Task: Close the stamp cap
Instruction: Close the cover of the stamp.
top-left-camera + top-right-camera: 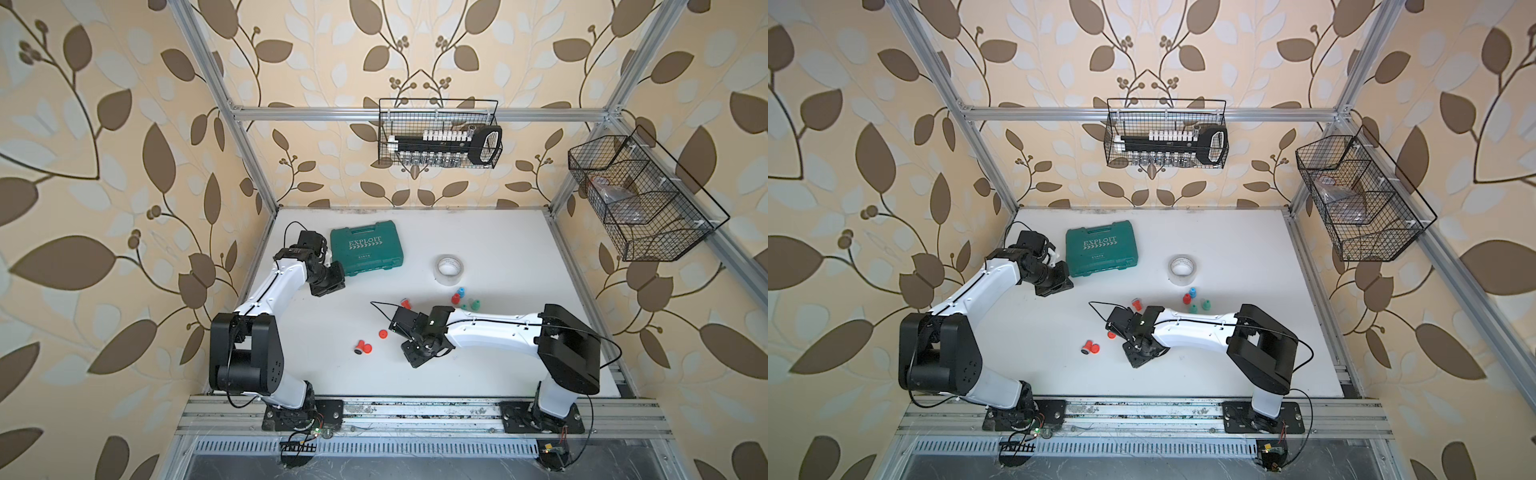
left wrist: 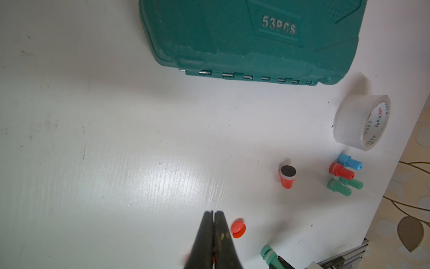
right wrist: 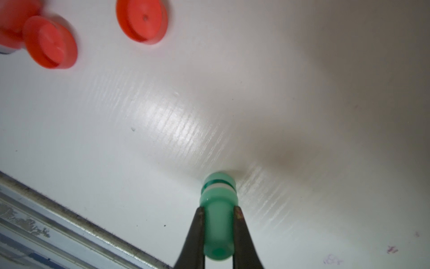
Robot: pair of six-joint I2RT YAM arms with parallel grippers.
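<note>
My right gripper (image 3: 218, 210) is shut on the barrel of a green stamp (image 3: 218, 193). The stamp's green cap (image 3: 218, 177) points down and touches the white table (image 3: 302, 93); a white band shows behind the cap. In both top views the gripper body (image 1: 417, 353) hides this stamp. My left gripper (image 2: 213, 213) hangs above the table, shut, with nothing seen between its tips. A loose red cap (image 2: 237, 228) lies well away from its tips. In the right wrist view, this red cap (image 3: 142, 21) and a second red cap (image 3: 50, 43) lie farther off.
A red stamp with a bare black pad (image 2: 288, 175) lies on its side. A blue, a red and two green stamps (image 1: 463, 299) cluster near the tape roll (image 1: 448, 266). A green toolbox (image 1: 368, 248) lies at the back left. Another red stamp (image 1: 359, 347) lies on its side.
</note>
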